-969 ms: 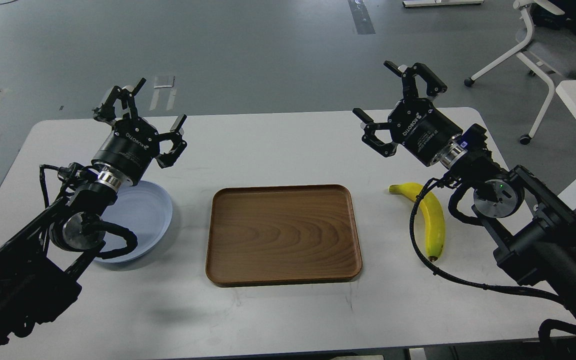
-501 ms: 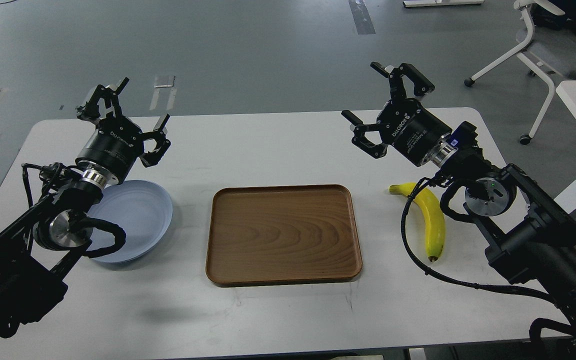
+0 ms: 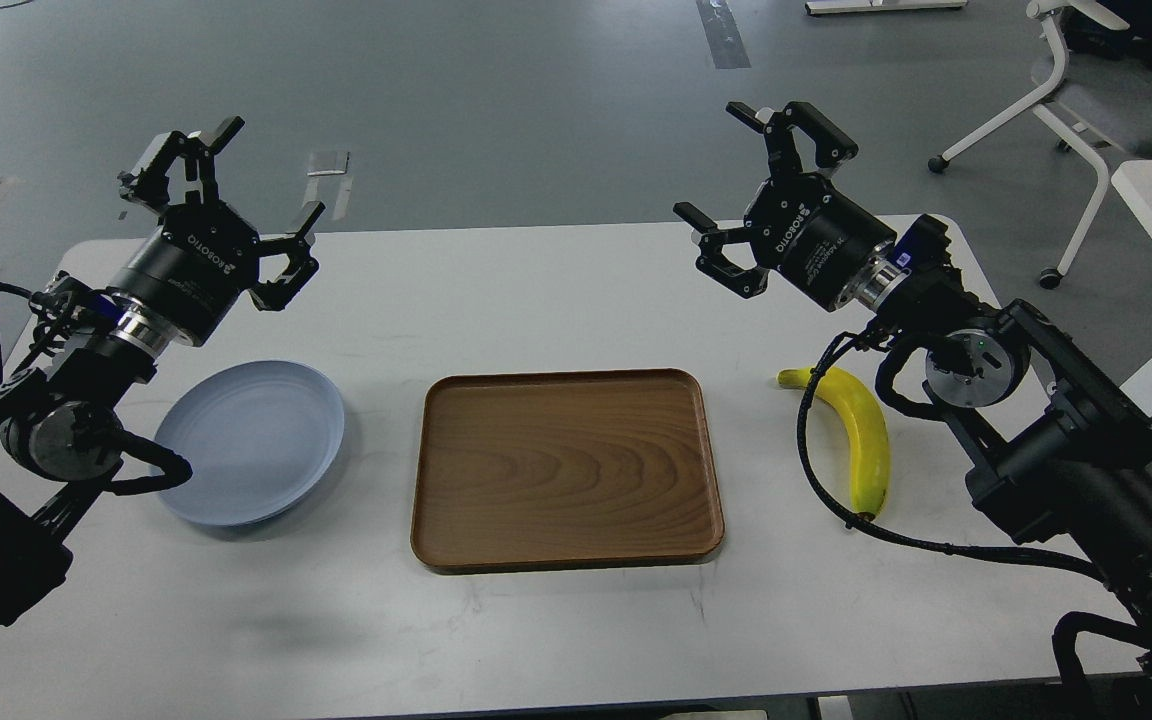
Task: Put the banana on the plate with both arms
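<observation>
Hovering wide-open right tool [image 3: 751,190] far of curved yellow banana [image 3: 861,440] on right tabletop [image 3: 556,290]; lower across its middle; left tool [image 3: 216,195] spread wide beyond round pale-blue plate [image 3: 251,440]

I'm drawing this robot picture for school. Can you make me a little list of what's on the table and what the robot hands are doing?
table: white table
middle: brown wooden tray, nothing on it
banana: banana lies on the table, right of the tray
plate: pale blue plate, left of the tray, nothing on it
left gripper: left gripper open, raised, holding nothing
right gripper: right gripper open, raised, holding nothing
</observation>
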Controlling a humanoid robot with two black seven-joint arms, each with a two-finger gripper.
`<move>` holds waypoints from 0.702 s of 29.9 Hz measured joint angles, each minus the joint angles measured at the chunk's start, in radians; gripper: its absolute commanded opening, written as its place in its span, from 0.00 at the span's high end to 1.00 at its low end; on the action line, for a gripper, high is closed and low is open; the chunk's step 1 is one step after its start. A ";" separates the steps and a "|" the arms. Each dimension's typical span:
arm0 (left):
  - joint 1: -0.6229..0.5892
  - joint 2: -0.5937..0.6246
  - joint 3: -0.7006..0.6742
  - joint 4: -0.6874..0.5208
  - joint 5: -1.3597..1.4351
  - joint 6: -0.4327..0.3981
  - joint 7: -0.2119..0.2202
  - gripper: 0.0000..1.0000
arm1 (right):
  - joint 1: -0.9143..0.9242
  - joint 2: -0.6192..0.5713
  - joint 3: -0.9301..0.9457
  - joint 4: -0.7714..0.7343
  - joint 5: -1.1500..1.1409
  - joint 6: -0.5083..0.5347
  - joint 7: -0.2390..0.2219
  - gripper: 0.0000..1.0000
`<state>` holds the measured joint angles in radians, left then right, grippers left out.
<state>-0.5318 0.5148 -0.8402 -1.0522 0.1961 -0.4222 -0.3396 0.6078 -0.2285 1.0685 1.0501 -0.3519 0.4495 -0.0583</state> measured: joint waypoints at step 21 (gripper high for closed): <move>0.025 -0.051 -0.003 0.003 0.004 0.085 0.106 0.02 | -0.059 0.003 0.053 -0.001 0.000 0.002 -0.011 0.00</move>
<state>-0.5066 0.4634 -0.8436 -1.0491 0.2003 -0.3368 -0.2334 0.5484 -0.2258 1.1218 1.0487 -0.3522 0.4517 -0.0695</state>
